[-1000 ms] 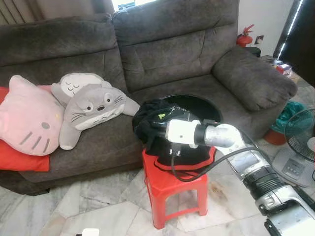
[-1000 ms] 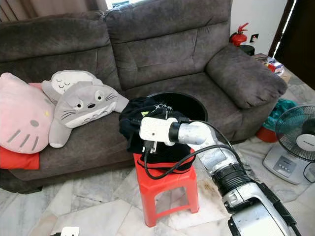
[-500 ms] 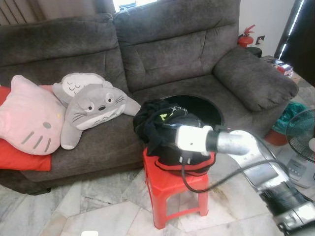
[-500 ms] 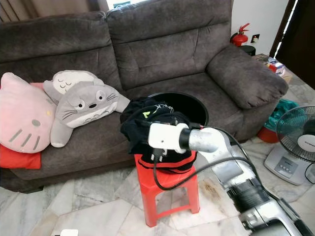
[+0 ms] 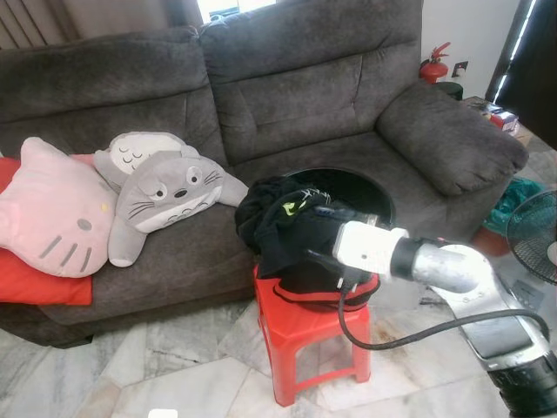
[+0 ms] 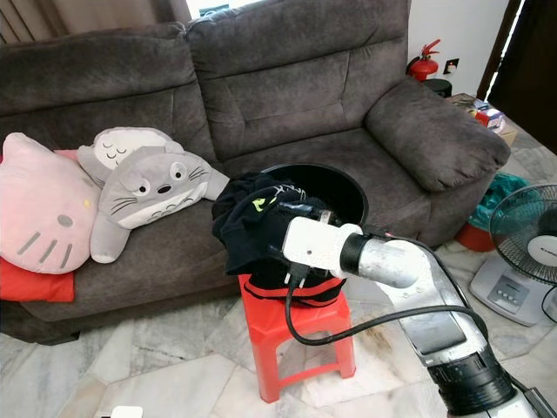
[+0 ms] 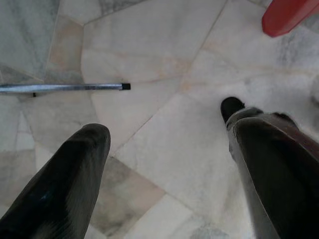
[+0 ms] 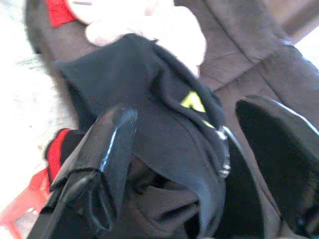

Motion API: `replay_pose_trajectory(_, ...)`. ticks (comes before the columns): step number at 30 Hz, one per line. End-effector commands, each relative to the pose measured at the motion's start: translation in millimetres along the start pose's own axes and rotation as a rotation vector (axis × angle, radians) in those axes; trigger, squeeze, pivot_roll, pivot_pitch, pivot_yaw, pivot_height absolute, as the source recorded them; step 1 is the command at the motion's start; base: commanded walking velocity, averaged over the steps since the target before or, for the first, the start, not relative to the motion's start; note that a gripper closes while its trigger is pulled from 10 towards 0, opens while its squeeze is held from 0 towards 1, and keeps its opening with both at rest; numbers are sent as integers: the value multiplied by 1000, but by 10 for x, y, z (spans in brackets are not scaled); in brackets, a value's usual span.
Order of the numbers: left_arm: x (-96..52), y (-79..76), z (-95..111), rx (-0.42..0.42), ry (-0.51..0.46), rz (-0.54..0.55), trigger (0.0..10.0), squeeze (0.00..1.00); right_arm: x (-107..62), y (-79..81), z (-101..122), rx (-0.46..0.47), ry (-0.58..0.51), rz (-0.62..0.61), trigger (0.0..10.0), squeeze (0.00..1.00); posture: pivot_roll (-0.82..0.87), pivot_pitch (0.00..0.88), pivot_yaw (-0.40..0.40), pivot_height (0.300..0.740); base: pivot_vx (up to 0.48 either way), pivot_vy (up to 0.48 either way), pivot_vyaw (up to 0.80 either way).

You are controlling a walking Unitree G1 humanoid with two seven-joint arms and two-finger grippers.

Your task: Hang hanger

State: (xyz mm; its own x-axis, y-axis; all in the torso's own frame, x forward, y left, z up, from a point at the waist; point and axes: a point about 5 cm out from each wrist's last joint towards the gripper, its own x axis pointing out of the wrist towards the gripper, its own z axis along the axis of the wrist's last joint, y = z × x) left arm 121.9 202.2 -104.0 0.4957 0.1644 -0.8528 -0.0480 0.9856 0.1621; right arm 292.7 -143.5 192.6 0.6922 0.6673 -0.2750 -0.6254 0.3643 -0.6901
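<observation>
Right gripper (image 8: 179,164): fingers spread wide, nothing grasped; held over the heap of black clothes (image 5: 291,231) on the red stool (image 5: 309,335).
Hanger (image 8: 225,152): only a thin silvery curve can be made out, just inside the far finger (image 8: 279,149), half buried in dark cloth; whether it is truly the hanger cannot be told.
Handling: judged light, stiff and smooth, likely to snag on the soft garment draped over it; best taken at the exposed metal curve, between the two fingers.
Left gripper (image 7: 164,169): fingers parted and empty, hung idle above the marble floor (image 7: 149,59), a metal rod (image 7: 60,87) lying beyond the fingertips.
Change: compared with a second ago, the right arm has been drawn rightward and back toward the right edge of the clothes pile.
Setting: grey sofa (image 5: 331,96), two plush cushions (image 5: 165,192), black basket (image 5: 361,187) behind the pile.
</observation>
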Motion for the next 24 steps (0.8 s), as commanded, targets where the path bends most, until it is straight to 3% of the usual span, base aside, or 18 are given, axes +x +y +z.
replay_pose_trajectory(1,-21,169,-89,16,22,22,10000,0,-73,-113,-4,8,31,-131,10000,1000,-308,0,158,740,0,0,0)
replay_pose_trajectory(3,-26,208,-104,15,25,26,10000,0,-98,-153,-51,28,64,-190,10000,1000,-308,0,158,740,0,0,0)
replay_pose_trajectory(4,-28,222,-108,14,26,27,10000,0,-105,-169,-64,32,71,-216,10000,863,-310,0,157,740,0,0,0)
replay_pose_trajectory(10,-30,243,-115,13,27,28,10000,0,-127,-184,-70,44,90,-262,10000,863,-310,0,157,740,0,0,0)
replay_pose_trajectory(11,-35,257,-131,13,32,28,10000,0,-171,-198,-263,100,180,-341,10000,0,-311,0,157,740,0,0,0)
replay_pose_trajectory(12,-39,257,-149,14,39,25,10000,0,-234,-185,-518,180,301,-437,10000,0,-310,0,156,740,0,0,0)
replay_pose_trajectory(13,-38,217,-153,15,41,20,10000,0,-218,-149,-589,233,329,-446,10000,0,-309,0,155,740,0,0,0)
replay_pose_trajectory(18,-29,53,-134,14,42,4,10000,0,-199,-89,-840,263,480,-478,10000,0,-302,0,155,740,0,0,0)
replay_pose_trajectory(24,-21,76,-105,14,38,6,10000,0,-161,-64,-854,273,469,-474,10000,0,-300,0,153,740,0,0,0)
